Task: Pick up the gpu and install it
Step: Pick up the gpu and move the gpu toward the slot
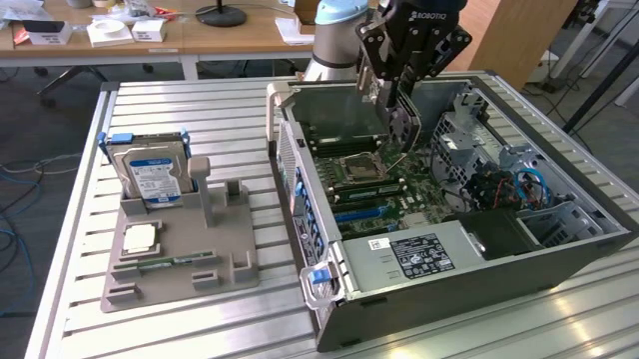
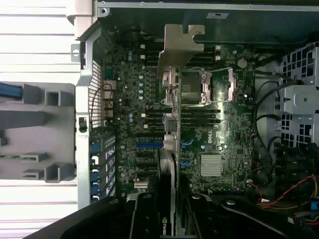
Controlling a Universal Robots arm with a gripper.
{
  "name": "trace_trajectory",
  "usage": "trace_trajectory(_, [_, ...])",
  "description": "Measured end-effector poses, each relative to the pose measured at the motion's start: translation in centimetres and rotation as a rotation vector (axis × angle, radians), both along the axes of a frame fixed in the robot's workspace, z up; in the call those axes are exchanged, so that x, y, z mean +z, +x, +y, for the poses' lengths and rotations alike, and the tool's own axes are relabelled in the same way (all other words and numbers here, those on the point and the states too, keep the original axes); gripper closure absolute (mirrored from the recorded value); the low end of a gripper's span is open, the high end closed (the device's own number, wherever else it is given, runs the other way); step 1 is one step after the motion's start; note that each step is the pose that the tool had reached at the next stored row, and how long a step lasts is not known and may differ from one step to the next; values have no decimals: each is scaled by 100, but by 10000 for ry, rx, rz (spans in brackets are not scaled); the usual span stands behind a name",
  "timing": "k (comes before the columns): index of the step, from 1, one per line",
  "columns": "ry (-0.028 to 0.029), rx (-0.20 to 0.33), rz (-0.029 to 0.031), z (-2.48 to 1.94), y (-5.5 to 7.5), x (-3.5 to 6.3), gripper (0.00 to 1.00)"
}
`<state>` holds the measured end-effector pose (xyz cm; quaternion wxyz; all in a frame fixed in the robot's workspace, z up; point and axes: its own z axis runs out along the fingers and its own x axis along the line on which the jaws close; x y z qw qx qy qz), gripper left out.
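My black two-fingered pincer [image 2: 168, 215] is clamped narrow on the gpu [image 2: 167, 169], a thin dark expansion card with a pale tan metal bracket at its far end. I hold it on edge by one end, so the picking up is done, as I judge it.

The card hangs inside the open grey tower computer case [image 1: 479, 299], above the green motherboard [image 2: 224, 124]. In the exterior view its lower end sits over the region of the square metal processor socket [image 1: 358, 168], apart from the board as far as I can tell. The blue and black expansion slots [image 2: 149, 144] lie just beside the card's line in the wrist view, and I see no edge of the card pushed into any of them. So the installing is what is left: the card is over the board but not seated.

Farther off, toward the exterior view's left, a grey plastic parts holder [image 1: 179, 277] rests on the slatted aluminium table [image 1: 150, 329]. A silver hard drive with a blue-white label [image 1: 150, 176] stands upright in it.
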<state>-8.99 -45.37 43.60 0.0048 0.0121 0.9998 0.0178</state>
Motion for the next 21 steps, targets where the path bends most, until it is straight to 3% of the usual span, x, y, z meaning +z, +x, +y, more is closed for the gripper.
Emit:
trace_trajectory(16, [0, -69, 0, 0, 426, -4, 74])
trace_trajectory(21, [-1, -71, 0, 0, 455, -4, 74])
